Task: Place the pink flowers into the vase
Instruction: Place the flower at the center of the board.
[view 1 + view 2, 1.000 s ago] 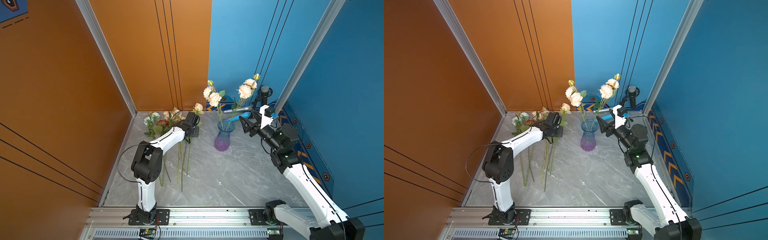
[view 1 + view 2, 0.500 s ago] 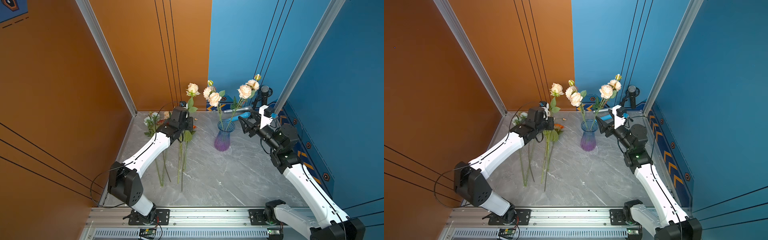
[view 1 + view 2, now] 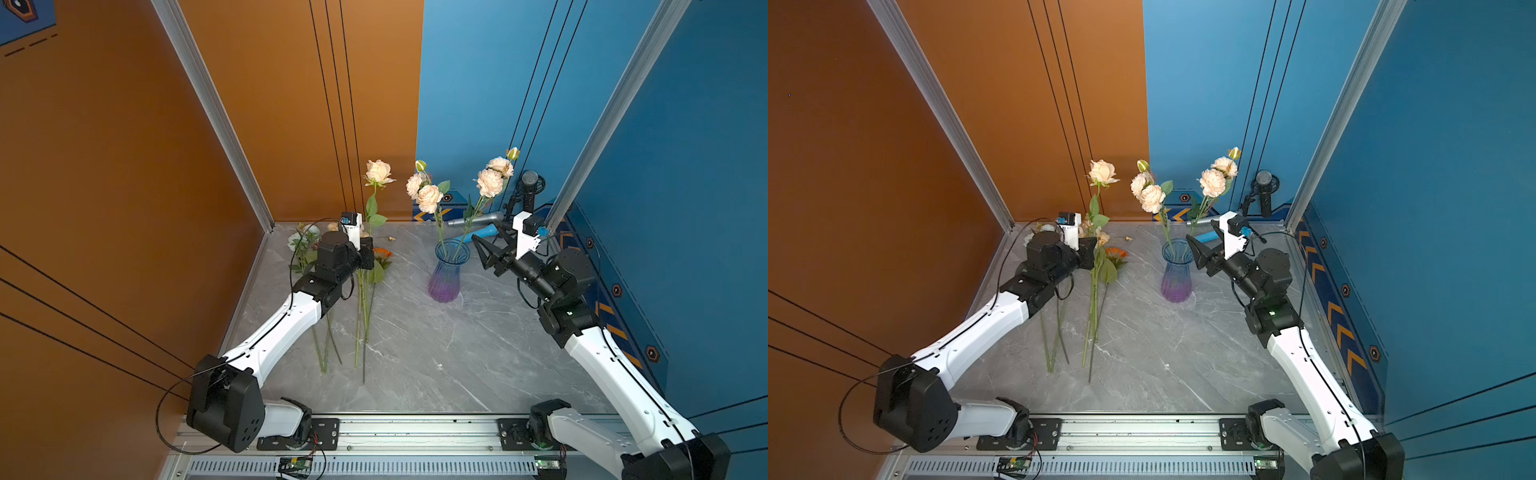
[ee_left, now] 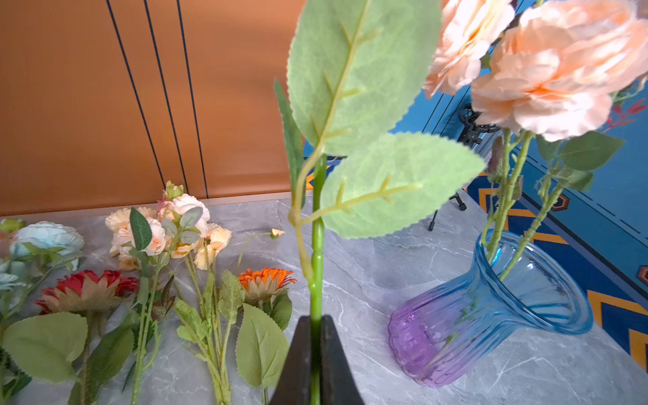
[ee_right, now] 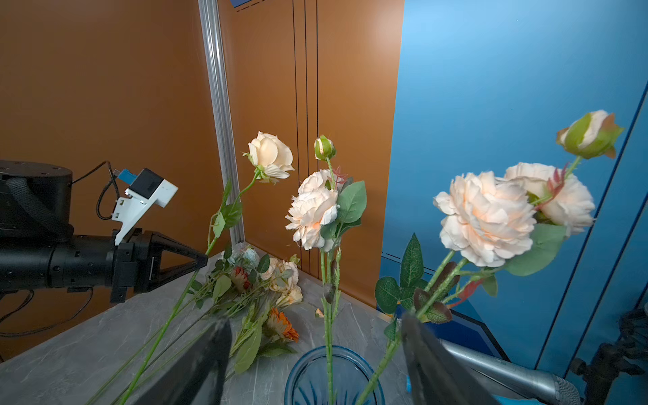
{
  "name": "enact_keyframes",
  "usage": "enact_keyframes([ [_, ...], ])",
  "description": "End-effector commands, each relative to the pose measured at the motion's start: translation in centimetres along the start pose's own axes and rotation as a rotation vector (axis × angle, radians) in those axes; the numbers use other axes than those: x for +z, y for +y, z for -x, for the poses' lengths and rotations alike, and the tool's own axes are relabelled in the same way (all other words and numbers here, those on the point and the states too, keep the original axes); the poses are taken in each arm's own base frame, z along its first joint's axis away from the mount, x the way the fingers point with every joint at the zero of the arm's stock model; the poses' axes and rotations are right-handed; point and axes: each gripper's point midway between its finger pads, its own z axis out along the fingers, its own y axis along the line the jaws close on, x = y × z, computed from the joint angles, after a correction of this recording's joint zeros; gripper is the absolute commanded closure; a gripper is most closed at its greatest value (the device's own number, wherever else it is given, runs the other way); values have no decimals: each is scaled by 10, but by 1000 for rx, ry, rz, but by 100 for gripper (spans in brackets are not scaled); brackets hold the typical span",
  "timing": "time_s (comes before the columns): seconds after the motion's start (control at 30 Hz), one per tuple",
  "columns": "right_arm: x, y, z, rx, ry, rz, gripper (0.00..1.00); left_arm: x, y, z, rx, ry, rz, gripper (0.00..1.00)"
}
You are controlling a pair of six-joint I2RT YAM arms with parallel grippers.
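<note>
While loose flower stems lie on the grey table (image 3: 436,353) close to us, the left gripper (image 4: 315,322) is squeezed tight on the green stem of a peach rose (image 3: 378,172). It holds the rose up, bloom on top. Beside it, one stem of the pink flowers (image 4: 154,231) lies flat in the pile, next to an orange flower (image 4: 264,280). Across the table, the right gripper (image 5: 312,324) has its two fingers wide apart and holds nothing. It is just beside the vase (image 3: 446,274). That vase stands upright, and two more pink stems stand inside it. Far back, a microphone (image 3: 530,183) stands by the blue wall.
</note>
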Motion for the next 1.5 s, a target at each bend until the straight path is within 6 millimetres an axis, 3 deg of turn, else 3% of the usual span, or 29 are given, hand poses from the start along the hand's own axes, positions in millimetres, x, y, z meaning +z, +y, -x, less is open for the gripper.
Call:
enact_keyframes([
  [0.0,1,5,4,15,-1,19,23,-8,-26,20,-29,-71,-180,97],
  [0.2,1,6,3,16,1,23,23,-9,-38,23,-148,-45,-370,97],
  [0.63,0,8,2,10,5,22,23,-3,-10,24,-323,-24,-348,98],
  [0.8,-1,8,0,7,14,20,23,12,9,8,-398,33,-278,98],
  [1.2,-2,6,-6,-2,32,5,23,40,25,-31,-424,246,-177,98],
  [1.47,-2,5,-8,-3,38,2,23,65,39,-79,-391,451,-108,98],
])
